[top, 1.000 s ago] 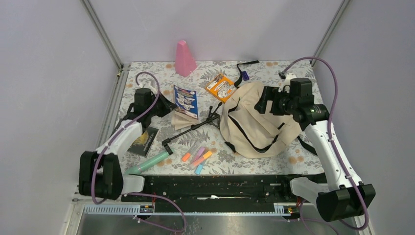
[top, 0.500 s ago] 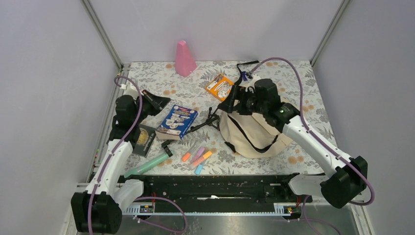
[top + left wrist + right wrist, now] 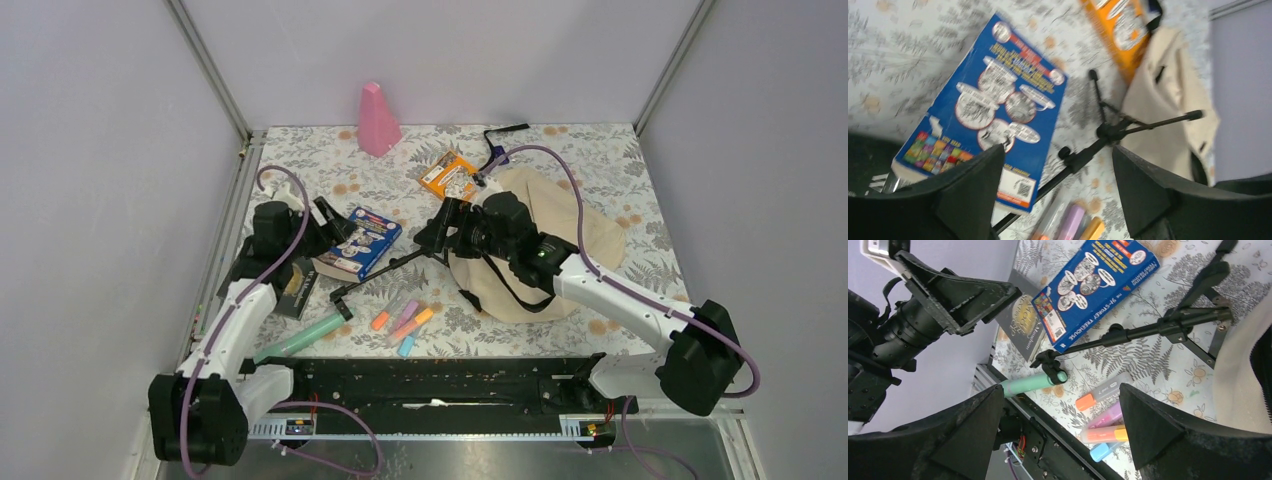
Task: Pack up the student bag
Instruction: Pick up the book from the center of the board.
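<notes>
The student bag point(image 3: 545, 255), beige with black straps, lies slumped at centre right; its edge also shows in the left wrist view point(image 3: 1168, 100). My left gripper point(image 3: 333, 224) is open and holds nothing, just left of a blue book point(image 3: 362, 242) that lies flat. In the left wrist view the blue book point(image 3: 993, 110) sits ahead of the open left gripper point(image 3: 1055, 155). My right gripper point(image 3: 432, 232) is open and empty, hovering left of the bag over a black folding tripod point(image 3: 395, 265). Highlighters point(image 3: 1108, 420) lie below the right gripper point(image 3: 1060, 390).
A dark book point(image 3: 298, 287) lies under the blue book's left end. An orange book point(image 3: 450, 175) and a pink cone point(image 3: 378, 118) sit at the back. A green tube point(image 3: 300, 336) and several highlighters point(image 3: 405, 322) lie near the front rail point(image 3: 450, 375).
The left gripper has opened and let go of the blue book, which now lies flat. The right arm has swung left off the bag toward the tripod.
</notes>
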